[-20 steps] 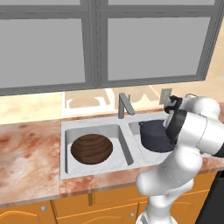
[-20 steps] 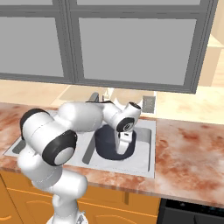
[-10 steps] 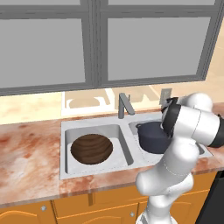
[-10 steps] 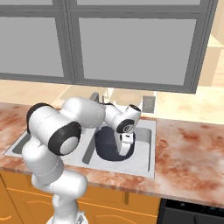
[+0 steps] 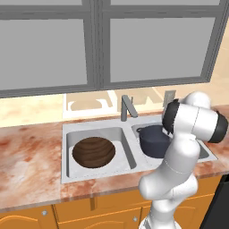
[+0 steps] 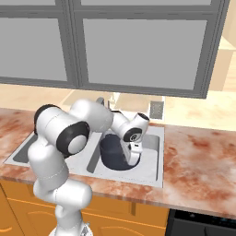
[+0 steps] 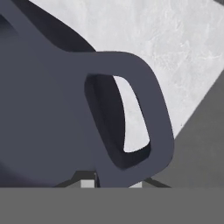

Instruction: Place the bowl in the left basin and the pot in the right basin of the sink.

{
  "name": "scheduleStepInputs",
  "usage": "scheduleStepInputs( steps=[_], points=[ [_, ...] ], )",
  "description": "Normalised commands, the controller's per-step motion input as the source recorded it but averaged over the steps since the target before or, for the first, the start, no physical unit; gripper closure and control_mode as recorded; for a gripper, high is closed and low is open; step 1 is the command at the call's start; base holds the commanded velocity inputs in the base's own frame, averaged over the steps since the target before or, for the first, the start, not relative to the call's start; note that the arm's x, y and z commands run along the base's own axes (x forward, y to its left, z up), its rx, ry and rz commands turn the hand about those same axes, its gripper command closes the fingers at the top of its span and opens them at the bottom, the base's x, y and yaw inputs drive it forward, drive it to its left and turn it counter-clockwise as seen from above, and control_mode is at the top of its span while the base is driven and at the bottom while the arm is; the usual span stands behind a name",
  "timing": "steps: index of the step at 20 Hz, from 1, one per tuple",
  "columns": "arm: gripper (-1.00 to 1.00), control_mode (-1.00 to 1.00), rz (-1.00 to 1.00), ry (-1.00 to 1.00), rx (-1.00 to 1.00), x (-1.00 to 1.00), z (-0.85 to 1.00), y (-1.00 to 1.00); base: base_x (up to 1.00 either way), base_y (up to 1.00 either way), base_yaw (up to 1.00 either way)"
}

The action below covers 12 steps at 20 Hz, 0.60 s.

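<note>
End effector (image 6: 134, 156) down in the right basin (image 6: 150, 159), at the pot (image 5: 153, 139)

Can't tell if it's gripping; the pot's loop handle (image 7: 140, 113) sits right at its tips. Bowl (image 5: 94, 151) sits in the left basin (image 5: 71, 142).

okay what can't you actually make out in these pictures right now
- Jaws: in the hand view the pot's loop handle covers them, so open or shut is unclear.
- Right basin floor: left base view, arm and pot cover it.
- Left basin: right base view, arm hides the bowl.
</note>
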Motion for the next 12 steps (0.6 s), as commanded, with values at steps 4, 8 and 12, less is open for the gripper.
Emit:
scheduleStepInputs(
  steps=[4,8,12],
  points=[
    [1.00,-1.00,0.06,-0.02,0.03,0.16,-0.17,-0.04,0.00,0.00,0.00],
    [1.00,-1.00,0.05,-0.01,0.03,0.19,-0.17,-0.07,0.00,0.00,0.00],
    [1.00,-1.00,0.04,0.00,0.01,0.18,-0.16,-0.10,0.00,0.00,0.00]
  ],
)
